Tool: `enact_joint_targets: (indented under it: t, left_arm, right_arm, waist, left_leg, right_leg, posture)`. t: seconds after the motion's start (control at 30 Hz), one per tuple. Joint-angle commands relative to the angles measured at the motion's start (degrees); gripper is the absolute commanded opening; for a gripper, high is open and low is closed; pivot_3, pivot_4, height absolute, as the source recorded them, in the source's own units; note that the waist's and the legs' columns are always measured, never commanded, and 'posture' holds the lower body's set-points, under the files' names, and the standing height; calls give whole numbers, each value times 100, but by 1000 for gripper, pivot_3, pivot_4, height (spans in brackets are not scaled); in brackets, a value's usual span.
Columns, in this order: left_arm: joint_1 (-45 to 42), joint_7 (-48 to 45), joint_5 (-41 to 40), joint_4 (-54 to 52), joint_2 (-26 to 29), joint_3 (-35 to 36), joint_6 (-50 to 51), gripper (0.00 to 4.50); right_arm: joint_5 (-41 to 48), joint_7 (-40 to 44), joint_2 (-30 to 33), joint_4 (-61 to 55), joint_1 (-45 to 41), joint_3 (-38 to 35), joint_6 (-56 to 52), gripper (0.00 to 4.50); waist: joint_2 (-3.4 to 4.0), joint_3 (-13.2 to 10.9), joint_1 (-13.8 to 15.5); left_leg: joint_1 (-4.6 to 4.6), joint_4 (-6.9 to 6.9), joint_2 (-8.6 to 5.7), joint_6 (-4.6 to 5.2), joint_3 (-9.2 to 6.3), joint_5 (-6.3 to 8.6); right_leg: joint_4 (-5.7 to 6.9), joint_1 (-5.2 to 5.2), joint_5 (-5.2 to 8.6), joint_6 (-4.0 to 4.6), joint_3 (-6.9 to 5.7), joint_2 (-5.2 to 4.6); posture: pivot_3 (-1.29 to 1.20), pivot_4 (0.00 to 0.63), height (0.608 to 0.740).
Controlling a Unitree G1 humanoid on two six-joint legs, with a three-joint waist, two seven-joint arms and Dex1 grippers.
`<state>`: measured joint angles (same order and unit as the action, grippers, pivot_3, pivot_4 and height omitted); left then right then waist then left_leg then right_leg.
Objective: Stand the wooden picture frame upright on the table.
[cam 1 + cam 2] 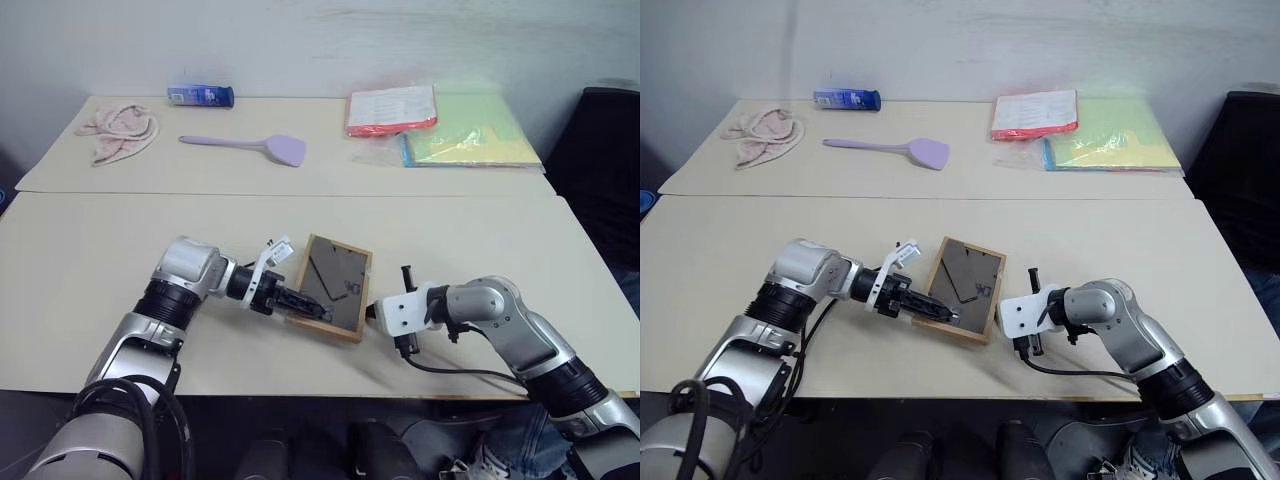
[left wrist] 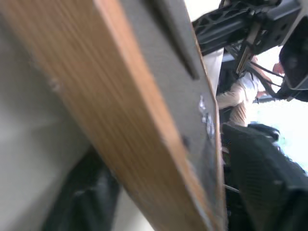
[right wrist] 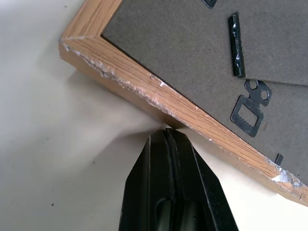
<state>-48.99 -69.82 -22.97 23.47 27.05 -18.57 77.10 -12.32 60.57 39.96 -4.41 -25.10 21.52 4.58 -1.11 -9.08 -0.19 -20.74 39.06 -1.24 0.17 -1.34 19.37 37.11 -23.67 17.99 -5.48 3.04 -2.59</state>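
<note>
Both arms reach in from the near edge of the desk (image 1: 90,250), and the picture frame (image 1: 333,285) lies between them, back side up, close to that front edge. Its grey backing board faces the ceiling, with the fold-out stand flat against it and small metal clips and a hanger showing. The left gripper (image 1: 300,302) has its black fingers about the frame's left rail, one above and one seemingly under the wood; whether they are already pinching it I cannot tell. The right gripper (image 3: 169,137) has its fingers pressed together, their joined tip touching the right rail's outer edge, like a stop.

It looks a light, stiff thing: thin wood, chipped along one edge, so not precious, but the hidden front may carry glass and should not be dropped. The backing is smooth and gives little purchase. I would hold it by the wooden rail, as the left fingers do, and tip it up against the right.
</note>
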Motion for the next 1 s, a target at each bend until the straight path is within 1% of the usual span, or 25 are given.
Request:
enact_joint_targets:
  t: [0.03,0.13,0.17,0.23,0.3,0.33,0.37,0.4,0.43,0.5,0.6,0.67,0.7,0.73,0.83,0.9,1.0]
  left_arm:
    - [-58,-9,-171,-55,22,25,-29,2091]
    - [-137,26,-251,149,131,211,-87,1327]
    - [-149,9,-314,146,176,286,-98,1163]
    - [-169,20,-413,116,221,394,-97,1154]
    - [-204,-22,-597,-38,291,605,-83,1154]
    - [-239,-31,-685,-129,319,734,-99,1154]
    - [-255,-38,-730,-231,351,797,-134,1154]
    - [-258,-26,-741,-326,368,824,-196,1154]
    - [-250,-37,-751,-432,391,827,-242,1154]
    - [-239,-44,-790,-573,399,852,-262,1154]
    - [-246,-74,-911,-747,387,927,-322,1154]
    - [-232,-122,-975,-894,392,932,-396,1154]
    - [-208,-89,-952,-971,378,917,-514,1154]
    - [-191,-67,-960,-1018,356,926,-575,1154]
    - [-143,-151,-1046,-1201,380,879,-632,1154]
    - [-144,-112,-1044,-1220,367,863,-691,1154]
    - [-201,31,-979,-1112,304,861,-741,1147]
  right_arm:
    - [-22,46,31,-106,144,43,-104,0]
    - [141,21,219,-449,424,-248,-261,0]
    - [350,68,304,-717,589,-469,-486,0]
    - [735,157,430,-1142,819,-810,-923,0]
    - [1767,341,574,-1831,1053,-1517,-2096,350]
    - [2583,391,623,-2192,999,-1977,-3000,558]
    - [3276,379,630,-2443,860,-2331,-3756,844]
    - [3796,288,591,-2571,644,-2575,-4364,1232]
    - [4215,129,521,-2635,412,-2761,-4903,1487]
    - [4703,-170,400,-2616,-12,-2901,-5592,2157]
    - [5261,-662,10,-2297,-790,-2918,-6377,3163]
    - [5392,-964,-304,-1974,-1223,-2840,-6668,3820]
    - [5374,-1109,-464,-1763,-1423,-2767,-6735,4230]
    - [5359,-1221,-587,-1598,-1573,-2709,-6768,4487]
    - [5246,-1392,-833,-1238,-1887,-2480,-6687,4500]
    - [5317,-1363,-912,-1165,-2002,-2371,-6677,4500]
    - [5554,-1285,-988,-1281,-2089,-2268,-6791,4500]
  waist:
    - [0,-1,-3]
    - [0,-1,0]
    - [-1,-2,12]
    - [0,-10,13]
    - [5,-21,13]
    - [5,-27,5]
    - [10,-38,-8]
    - [12,-39,-13]
    - [11,-40,-15]
    - [10,-40,2]
    - [11,-40,-2]
    - [11,-41,-3]
    - [11,-41,0]
    - [12,-41,-1]
    - [12,-41,-3]
    - [12,-41,-5]
    - [12,-41,7]
  left_leg:
    - [-2,-1,0,-1,0,0]
    - [-3,-4,3,-3,-1,-1]
    - [-3,-3,3,-3,-1,-1]
    - [-8,-3,2,-3,-4,0]
    - [-34,3,2,-3,-12,-1]
    - [-46,4,2,-4,-13,-1]
    - [-48,5,2,-5,-13,-2]
    - [-51,4,4,-7,-13,-3]
    - [-56,4,5,-9,-13,-4]
    - [-65,1,7,-16,-13,-8]
    - [-73,-3,6,-20,-17,-11]
    - [-85,-3,4,-22,-16,-13]
    - [-87,-2,4,-22,-16,-13]
    - [-92,-2,3,-22,-15,-14]
    - [-97,-2,3,-23,-14,-15]
    - [-110,-1,2,-23,-15,-15]
    - [-169,16,-4,-22,-14,-21]
  right_leg:
    - [0,-2,0,0,0,1]
    - [-2,-4,0,0,0,2]
    - [-2,-4,0,0,0,2]
    - [-6,-4,0,0,-2,1]
    - [-8,-20,0,0,-9,1]
    - [-5,-29,-1,-1,-9,0]
    - [-2,-34,-1,-2,-9,-1]
    - [-1,-38,-1,-2,-8,-1]
    - [8,-48,-1,-1,-7,0]
    - [16,-64,-1,-1,-6,0]
    - [23,-77,1,3,-6,-1]
    - [27,-91,1,3,-4,-4]
    - [28,-93,1,3,-4,-4]
    - [28,-97,1,3,-4,-5]
    - [28,-103,1,3,-5,-5]
    - [35,-115,1,3,-5,-5]
    - [65,-178,0,2,-6,-7]
  posture:
    - [0,150,740]
    - [0,150,740]
    - [0,150,740]
    - [0,150,740]
    - [0,150,740]
    - [0,150,740]
    - [0,150,740]
    - [0,150,740]
    - [0,150,740]
    - [0,150,740]
    - [0,150,740]
    - [0,150,740]
    - [0,150,740]
    - [0,150,740]
    - [0,150,740]
    - [0,150,740]
    - [0,150,740]
